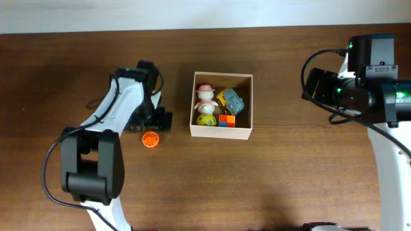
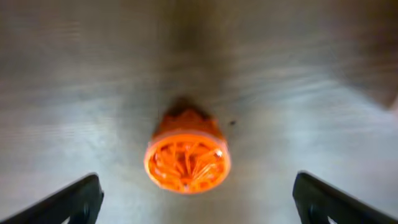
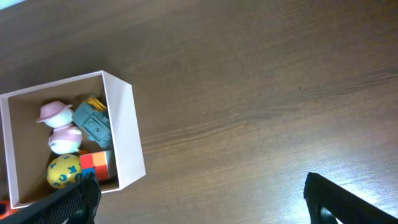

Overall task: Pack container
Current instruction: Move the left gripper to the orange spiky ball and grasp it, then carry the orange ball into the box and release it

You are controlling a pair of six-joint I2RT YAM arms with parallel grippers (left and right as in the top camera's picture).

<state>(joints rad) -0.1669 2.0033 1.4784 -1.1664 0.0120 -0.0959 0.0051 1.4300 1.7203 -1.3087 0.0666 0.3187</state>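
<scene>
**Nearly packed: four toys are in and one orange toy is out on the bench.**

On your left, the left end effector [image 2: 198, 200] hangs wide open over the orange toy [image 2: 186, 158], one finger on either side and gripping nothing. That round ribbed piece lies on the bench [image 1: 77, 77] near the container [image 1: 221, 133], to its left and apart from its wall. The container sits mid-bench and holds a pink-hatted figure [image 1: 205, 95], a yellow ball [image 1: 205, 119], a blue-grey vehicle [image 1: 231, 101] and a colour cube [image 1: 226, 120], with bare floor along its right side in the overhead view. On your right, the right end effector [image 3: 202, 199] is spread wide and empty, well apart from the box. As I read it, you have one grasp and one drop left.
</scene>
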